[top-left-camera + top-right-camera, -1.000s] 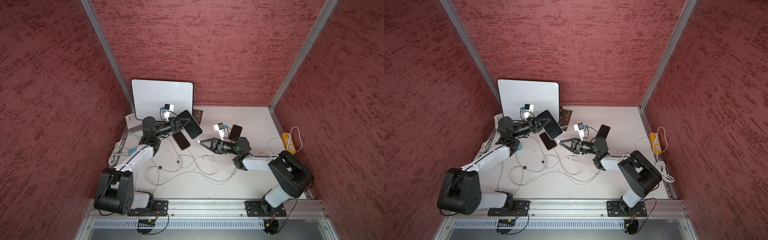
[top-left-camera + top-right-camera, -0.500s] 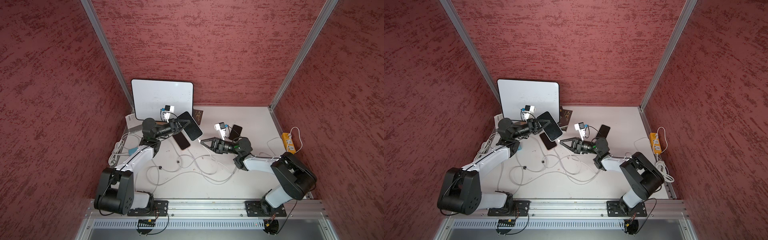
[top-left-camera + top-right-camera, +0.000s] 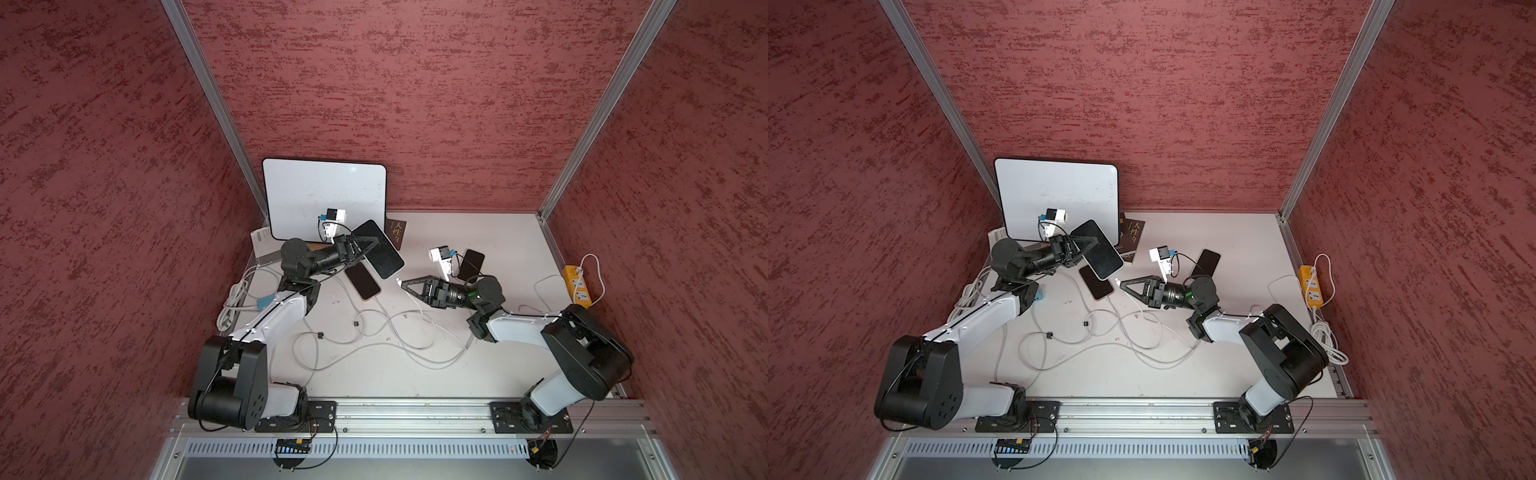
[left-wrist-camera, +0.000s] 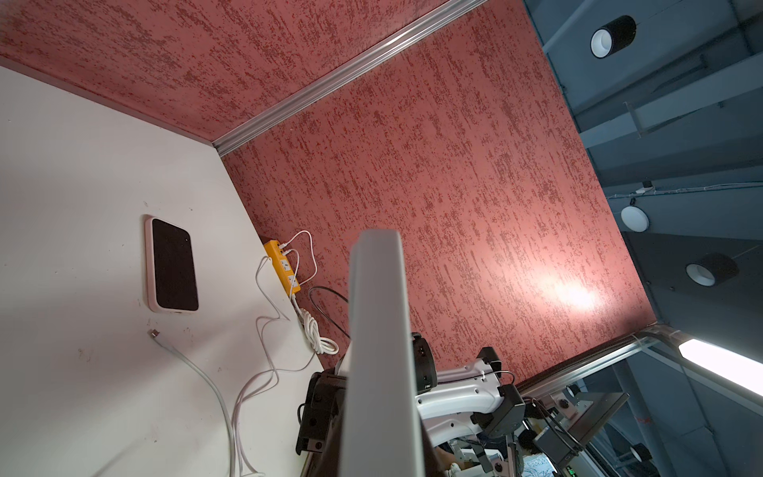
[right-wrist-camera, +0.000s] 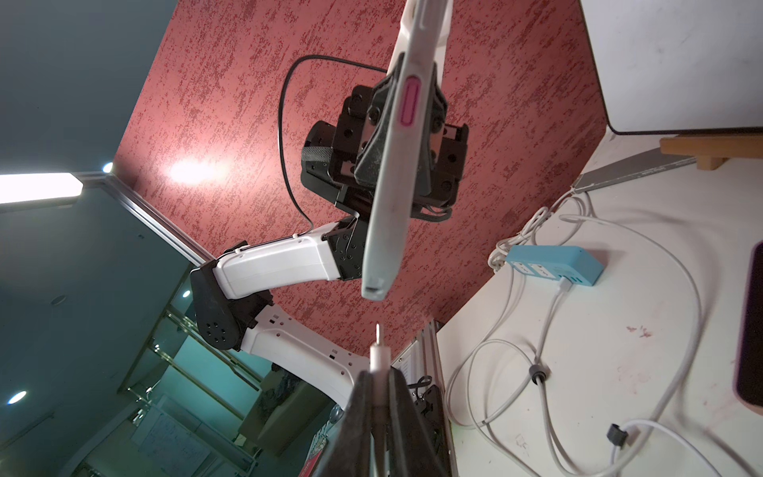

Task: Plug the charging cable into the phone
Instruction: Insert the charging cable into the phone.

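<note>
Moved since a second ago: almost nothing; poses as before. Fingers: right gripper (image 5: 377, 373) pinches plug (image 5: 378, 351); left gripper (image 5: 398, 165) clamps phone (image 5: 390, 231), held aloft edge-on. Plug just short of port (image 5: 373, 291): square the tip, then push straight.

White bench (image 3: 478, 232). Flat on it: centre phone (image 3: 362, 281), dark face up. Right phone (image 3: 471, 266) lies well apart, with a loose plug (image 4: 153, 333) near it. White cables (image 5: 536, 363) tangle mid-bench. Yellow strip (image 3: 577, 286) sits at the right edge, blue strip (image 3: 266, 300) at the left by a bundled cord (image 5: 519, 236). Whiteboard (image 3: 324, 203) leans at the back, book (image 3: 396, 230) beside it.
</note>
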Robot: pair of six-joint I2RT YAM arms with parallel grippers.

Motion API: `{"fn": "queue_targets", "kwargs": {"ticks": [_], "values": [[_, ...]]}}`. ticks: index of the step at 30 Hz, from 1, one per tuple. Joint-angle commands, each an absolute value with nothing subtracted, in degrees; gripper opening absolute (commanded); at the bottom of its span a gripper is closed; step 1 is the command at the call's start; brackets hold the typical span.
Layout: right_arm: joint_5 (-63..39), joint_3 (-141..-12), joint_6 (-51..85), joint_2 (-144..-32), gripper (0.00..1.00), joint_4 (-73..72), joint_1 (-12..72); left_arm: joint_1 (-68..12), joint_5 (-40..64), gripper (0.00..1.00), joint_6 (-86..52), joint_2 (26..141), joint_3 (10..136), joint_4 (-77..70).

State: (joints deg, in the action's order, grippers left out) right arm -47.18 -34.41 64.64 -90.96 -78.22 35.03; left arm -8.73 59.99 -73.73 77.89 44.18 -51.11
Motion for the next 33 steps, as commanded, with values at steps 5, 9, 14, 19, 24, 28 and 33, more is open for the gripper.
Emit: {"fn": "queue_targets", "kwargs": {"ticks": [5, 9, 14, 19, 24, 28, 33], "values": [[-46.3, -34.6, 64.5, -90.1, 0.0, -80.4, 34.9, -8.7, 59.9, 0.0, -73.8, 76.7, 43.2, -54.9], [-46.2, -34.6, 64.5, -90.3, 0.0, -80.5, 34.9, -9.0, 60.0, 0.0, -74.1, 76.8, 42.8, -55.8], [-46.1, -34.7, 64.6, -90.7, 0.0, -80.4, 34.9, -9.7, 60.1, 0.0, -73.3, 76.4, 42.5, -55.3], [-46.1, -34.8, 64.6, -90.7, 0.0, -80.4, 34.9, -10.3, 60.1, 0.0, -72.5, 76.5, 42.4, -54.7], [-46.0, -34.9, 64.8, -91.3, 0.0, -80.4, 34.9, -10.7, 60.0, 0.0, -72.6, 76.3, 42.3, -54.8], [-45.9, -34.9, 64.9, -91.7, 0.0, -80.4, 34.9, -11.0, 60.2, 0.0, -72.2, 76.1, 42.1, -54.6], [-45.3, -35.0, 65.3, -91.8, 0.0, -80.4, 34.7, -11.1, 60.4, 0.0, -71.7, 75.5, 41.4, -54.4]]}}
